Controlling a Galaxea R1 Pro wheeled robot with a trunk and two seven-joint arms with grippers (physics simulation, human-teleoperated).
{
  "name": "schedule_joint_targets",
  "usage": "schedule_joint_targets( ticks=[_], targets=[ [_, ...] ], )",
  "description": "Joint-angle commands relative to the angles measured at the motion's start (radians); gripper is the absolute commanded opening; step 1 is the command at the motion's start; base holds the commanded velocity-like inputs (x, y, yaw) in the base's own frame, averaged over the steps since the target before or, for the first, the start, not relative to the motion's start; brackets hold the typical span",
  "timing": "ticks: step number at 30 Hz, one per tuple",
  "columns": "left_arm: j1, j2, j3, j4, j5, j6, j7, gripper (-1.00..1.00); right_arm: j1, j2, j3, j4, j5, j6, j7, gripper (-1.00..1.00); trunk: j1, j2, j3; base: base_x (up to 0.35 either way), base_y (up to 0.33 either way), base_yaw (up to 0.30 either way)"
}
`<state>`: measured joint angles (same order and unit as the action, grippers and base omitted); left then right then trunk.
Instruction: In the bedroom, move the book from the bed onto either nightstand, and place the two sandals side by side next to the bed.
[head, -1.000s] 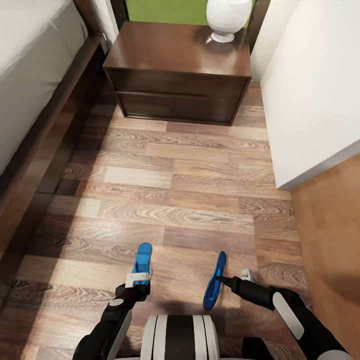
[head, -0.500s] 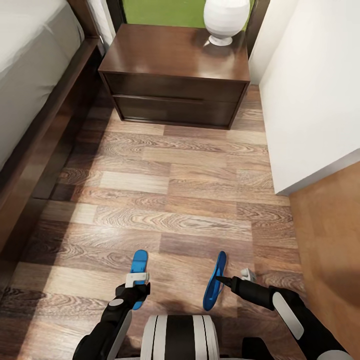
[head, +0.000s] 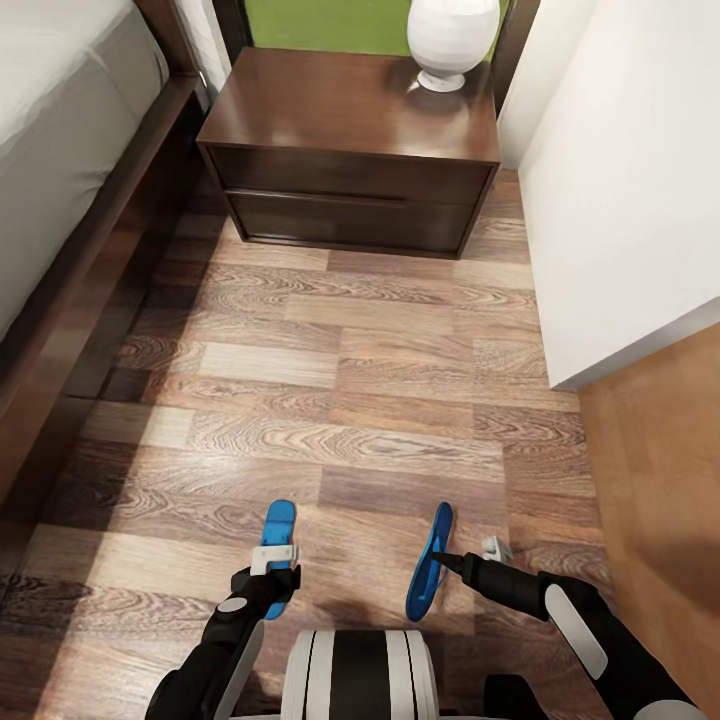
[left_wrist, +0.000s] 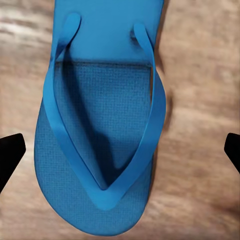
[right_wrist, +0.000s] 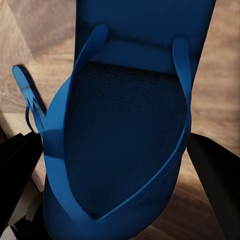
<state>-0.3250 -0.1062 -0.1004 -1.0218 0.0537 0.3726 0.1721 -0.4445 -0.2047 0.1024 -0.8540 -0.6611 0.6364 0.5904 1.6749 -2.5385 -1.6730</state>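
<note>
Two bright blue sandals are low in the head view, near my trunk. The left sandal (head: 277, 548) (left_wrist: 100, 125) lies flat on the wood floor, and my left gripper (head: 270, 578) (left_wrist: 120, 150) hangs over it open, its fingertips (left_wrist: 10, 157) well clear of the sandal's sides. The right sandal (head: 430, 560) (right_wrist: 130, 135) stands tilted on edge with my right gripper (head: 447, 560) (right_wrist: 117, 175) shut on it. The bed (head: 50, 130) runs along the left. The nightstand (head: 350, 150) stands ahead. The book is out of view.
A white rounded vase (head: 452, 35) sits on the nightstand's back right corner. A white wall (head: 620, 180) closes the right side, with its corner partway down the aisle. Wood-plank floor (head: 350, 380) stretches between the bed frame (head: 90, 280) and the wall.
The head view shifted slightly a second ago. The left sandal now sits a little lower in the picture, closer to my left gripper. The last half second shows no change.
</note>
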Motion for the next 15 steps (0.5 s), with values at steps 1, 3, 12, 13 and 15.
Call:
schedule_joint_targets(
  ticks=[1, 3, 12, 13, 15],
  targets=[
    [0.000, 0.000, -0.002, -0.001, 0.006, 0.005, 0.007, 1.00, 0.000, -0.001, 0.002, 0.000, -0.006, 0.005, -0.001, -1.00, 0.000, 0.000, -0.001, 0.000, 0.000, 0.000],
    [0.000, 0.000, -0.002, -0.002, 0.006, 0.005, 0.007, 1.00, 0.000, -0.001, 0.002, 0.000, -0.006, 0.005, -0.001, -1.00, 0.000, 0.000, -0.001, 0.000, 0.000, 0.000],
    [0.000, 0.000, -0.002, -0.002, 0.006, 0.005, 0.007, 1.00, 0.000, -0.001, 0.002, 0.000, -0.006, 0.005, -0.001, -1.00, 0.000, 0.000, -0.001, 0.000, 0.000, 0.000],
    [0.000, 0.000, -0.002, -0.002, 0.006, 0.005, 0.007, 1.00, 0.000, -0.001, 0.002, 0.000, -0.006, 0.005, -0.001, -1.00, 0.000, 0.000, -0.001, 0.000, 0.000, 0.000],
    [0.000, 0.000, -0.002, -0.003, 0.006, 0.005, 0.007, 1.00, 0.000, -0.001, 0.002, 0.000, -0.006, 0.005, -0.001, -1.00, 0.000, 0.000, -0.001, 0.000, 0.000, 0.000]
  ],
)
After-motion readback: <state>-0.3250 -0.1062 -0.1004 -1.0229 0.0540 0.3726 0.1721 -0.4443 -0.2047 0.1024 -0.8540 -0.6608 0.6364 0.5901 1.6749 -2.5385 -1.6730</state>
